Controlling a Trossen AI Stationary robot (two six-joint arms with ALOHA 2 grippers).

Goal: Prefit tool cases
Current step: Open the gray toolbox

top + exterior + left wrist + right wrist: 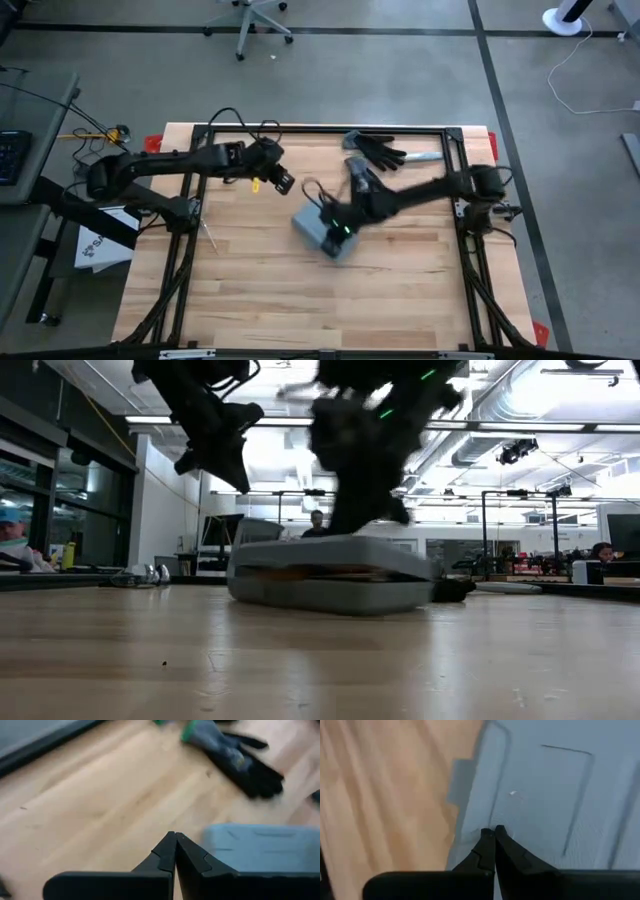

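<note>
The grey-blue tool case [312, 226] lies flat on the wooden table near its middle. In the low view a seam runs along the case's side [330, 573]. My right gripper [495, 827] is shut and slants down over the case's lid, close to the long edge with the latch tab [460, 781]. My left gripper [284, 183] is shut too. It hangs above the table to the left of the case and a little farther back, with nothing between its fingers. In the left wrist view the case [260, 847] shows beside the shut fingertips. My right gripper's shut fingertips [489, 836] stand at the case's lid [530, 805], near the edge with the latch tab, slanting down from the table's right. Whether they touch the lid or hover just above it, I cannot tell. The case lies flat on the table.
Two black-and-grey work gloves [378, 150] [360, 176] lie behind the case toward the far edge, with a pale flat thing [425, 156] to their right. A dark metal frame [320, 128] runs round the tabletop. The near half of the table [300, 300] is bare wood.
</note>
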